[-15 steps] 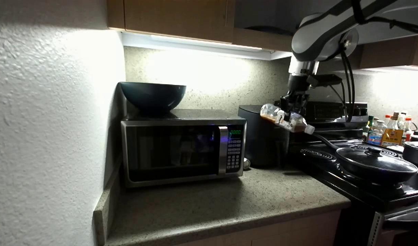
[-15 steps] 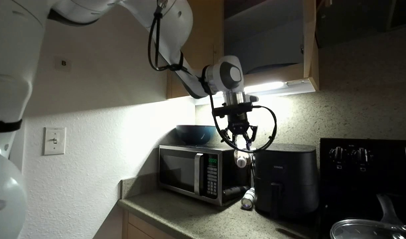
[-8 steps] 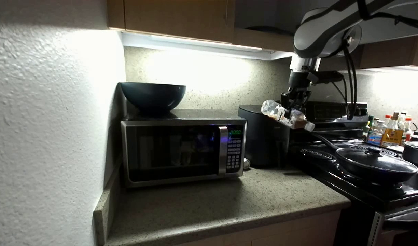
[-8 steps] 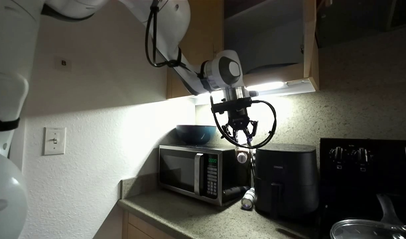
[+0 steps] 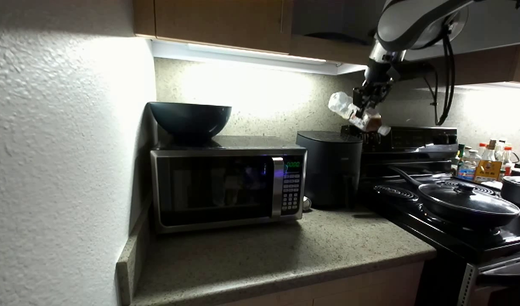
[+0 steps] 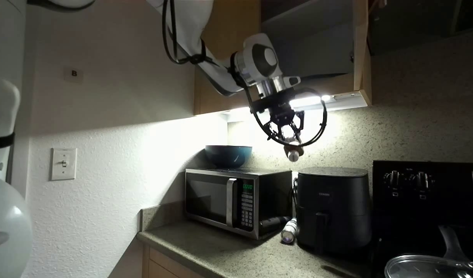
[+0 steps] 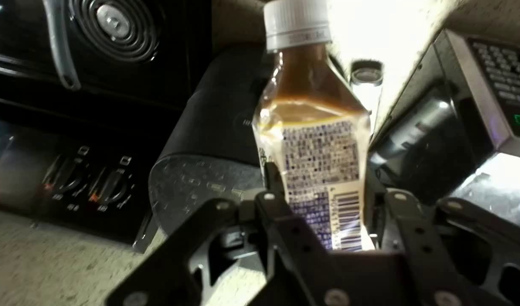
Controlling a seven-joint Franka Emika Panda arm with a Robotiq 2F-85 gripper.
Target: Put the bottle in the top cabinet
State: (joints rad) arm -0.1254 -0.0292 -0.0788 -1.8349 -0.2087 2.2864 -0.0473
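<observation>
The bottle point(image 5: 372, 123) is see-through with reddish-brown contents, a printed label and a white cap. My gripper point(image 5: 362, 111) is shut around its middle and holds it in the air, tilted with the cap end lower. In the wrist view the bottle point(image 7: 321, 148) stands between the fingers point(image 7: 273, 176), cap away from me; its base is hidden. In an exterior view the cap end of the bottle point(image 6: 293, 154) points at the camera, below the top cabinet point(image 6: 321, 85). The cabinet's open section shows a shelf; its closed wooden door point(image 5: 221, 23) shows beside it.
A black air fryer point(image 6: 333, 208) stands below the bottle, beside the microwave point(image 6: 221, 200) with a dark bowl point(image 6: 228, 155) on top. A dark flat item point(image 5: 336, 38) lies in the open cabinet. A lidded pan point(image 5: 468, 204) sits on the stove; condiment bottles point(image 5: 491, 155) stand behind.
My gripper has risen with the bottle, from about the air fryer's lid height to above it. The wrist has tilted, so the bottle leans more steeply, base end up.
</observation>
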